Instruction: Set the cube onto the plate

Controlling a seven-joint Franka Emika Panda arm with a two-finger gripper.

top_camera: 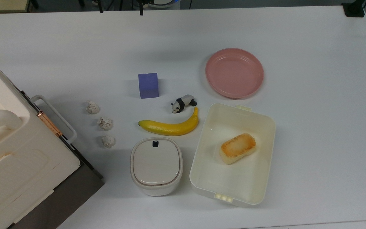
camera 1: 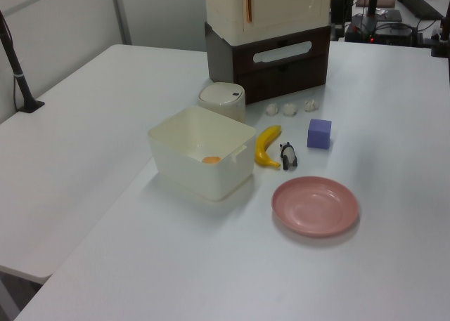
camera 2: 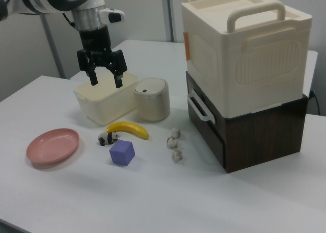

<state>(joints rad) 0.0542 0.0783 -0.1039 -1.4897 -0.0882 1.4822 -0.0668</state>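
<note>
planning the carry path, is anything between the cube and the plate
Top view: bare table between the cube and the plate; the panda sits just below that line.

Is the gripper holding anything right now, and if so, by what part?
Nothing. The gripper hangs open and empty above the table; the cube sits free beside the plate.
</note>
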